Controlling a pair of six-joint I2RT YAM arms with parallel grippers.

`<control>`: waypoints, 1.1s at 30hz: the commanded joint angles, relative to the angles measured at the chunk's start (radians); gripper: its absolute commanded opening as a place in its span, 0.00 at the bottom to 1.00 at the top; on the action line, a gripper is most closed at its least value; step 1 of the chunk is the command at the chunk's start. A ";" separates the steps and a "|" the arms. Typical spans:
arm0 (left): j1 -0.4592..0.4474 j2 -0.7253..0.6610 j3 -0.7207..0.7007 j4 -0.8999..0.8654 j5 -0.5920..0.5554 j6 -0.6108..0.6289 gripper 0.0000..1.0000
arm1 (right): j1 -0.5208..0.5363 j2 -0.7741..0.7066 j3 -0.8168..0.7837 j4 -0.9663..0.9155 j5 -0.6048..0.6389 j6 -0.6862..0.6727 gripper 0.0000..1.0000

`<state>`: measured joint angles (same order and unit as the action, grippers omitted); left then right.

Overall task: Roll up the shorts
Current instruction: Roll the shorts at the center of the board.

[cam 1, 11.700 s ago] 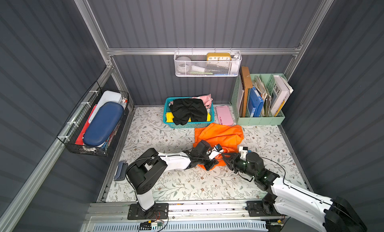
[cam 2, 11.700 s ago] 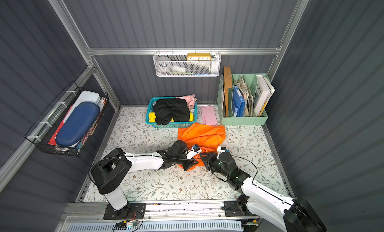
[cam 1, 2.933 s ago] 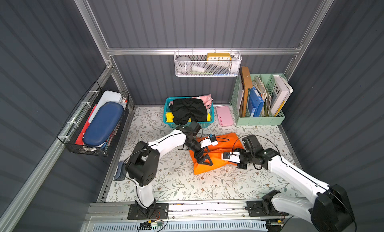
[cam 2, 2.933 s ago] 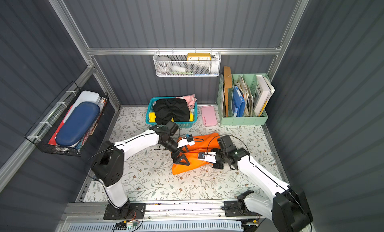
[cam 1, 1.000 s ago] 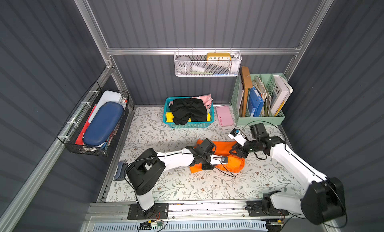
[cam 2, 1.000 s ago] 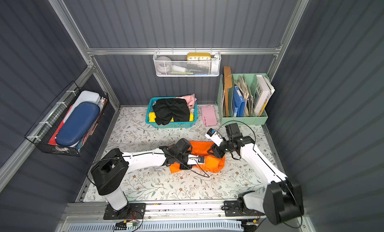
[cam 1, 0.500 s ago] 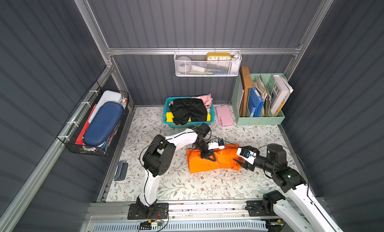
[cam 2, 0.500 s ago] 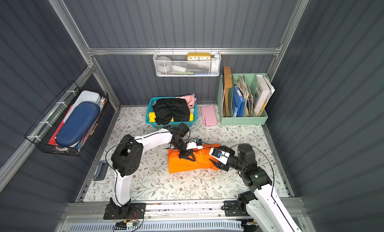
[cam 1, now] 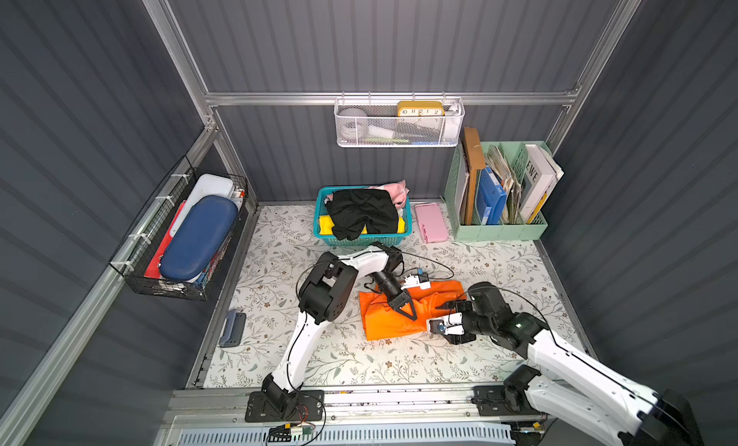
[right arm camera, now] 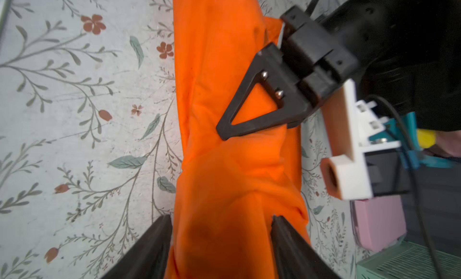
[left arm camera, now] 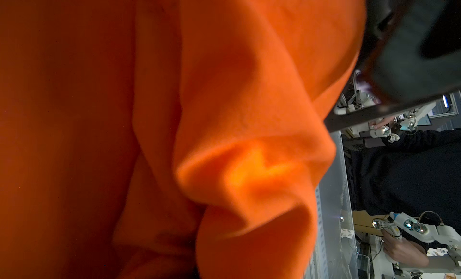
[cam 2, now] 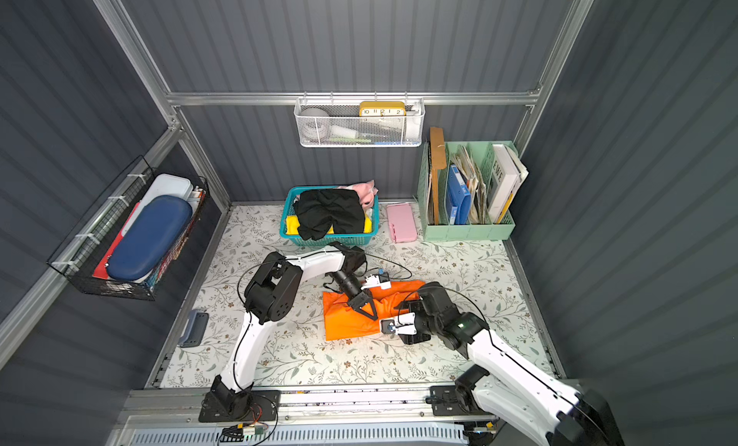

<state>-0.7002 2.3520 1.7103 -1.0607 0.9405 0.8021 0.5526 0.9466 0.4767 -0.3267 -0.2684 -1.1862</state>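
The orange shorts (cam 1: 383, 322) (cam 2: 345, 322) lie as a folded band on the floral mat. My left gripper (cam 1: 411, 316) (cam 2: 374, 316) rests on the band's middle, shut, its tips (right arm camera: 220, 133) pinching the fabric. In the left wrist view orange fabric (left arm camera: 224, 115) hides the jaws. My right gripper (cam 1: 437, 318) (cam 2: 393, 318) (right arm camera: 222, 220) is at the band's right end. Its fingers (right arm camera: 159, 240) are open on both sides of the bunched cloth. The black shorts (cam 1: 361, 214) (cam 2: 329, 212) lie heaped in the teal basket (cam 1: 361, 241) at the back.
A pink case (cam 1: 430, 223) and a green file rack (cam 1: 499, 229) stand at the back right. A grey handle piece (cam 1: 233, 328) lies at the mat's left edge. A wire basket (cam 1: 135, 280) hangs on the left wall, a white wire shelf (cam 1: 399, 142) on the back wall.
Over the last second my right arm has come down a little at the band's right end, its jaws now wider. My left gripper has stayed shut. The orange shorts now lie in a folded band.
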 commanded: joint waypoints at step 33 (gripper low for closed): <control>0.043 -0.984 -0.640 0.787 -0.589 -0.141 1.00 | -0.256 0.750 0.682 -0.672 -0.488 0.394 0.00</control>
<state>-0.6422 1.3899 1.1011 -0.3416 0.4614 0.6464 0.3088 1.6524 1.1053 -0.8654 -0.6727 -0.8822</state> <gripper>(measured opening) 0.996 0.063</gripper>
